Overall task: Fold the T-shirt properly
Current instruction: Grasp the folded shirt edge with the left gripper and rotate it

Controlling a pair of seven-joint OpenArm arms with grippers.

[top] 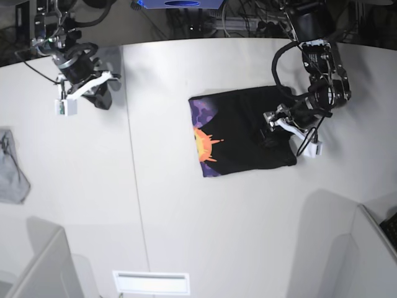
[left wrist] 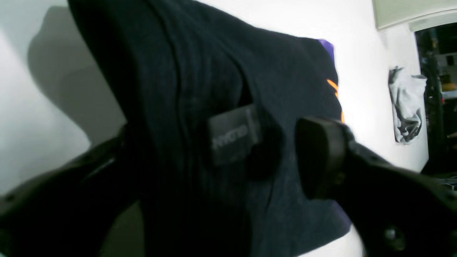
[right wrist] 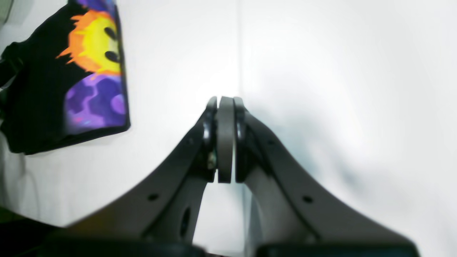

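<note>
Your left gripper (left wrist: 228, 153) straddles a raised ridge of the T-shirt (top: 248, 127), one finger showing bare on the right of the left wrist view and the other sunk behind the dark cloth — the jaws stand wide, and you cannot tell from these pictures whether they pinch anything yet. Your right gripper (right wrist: 225, 142) hovers over bare white table (top: 161, 205), well apart from the garment, its pads pressed flat together with nothing between them. In the base view the shirt lies right of the table's middle, already folded into a compact rectangle, with the sun print (top: 203, 144) on purple showing along the edge farthest from your left gripper and plain black on the rest. Expect it to handle as soft, light and limp: it will sag and slide off a shallow grip, and stacked layers may peel apart when lifted, so take a full pinch through all layers at the hem or a corner, not mid-panel. The neck label (left wrist: 234, 134) shows just beside the exposed finger in the left wrist view, so you are probably near the collar end. A small grey cloth (top: 11, 169) lies crumpled at the edge of the table on your right — leave it. No containers are visible in any view.
</note>
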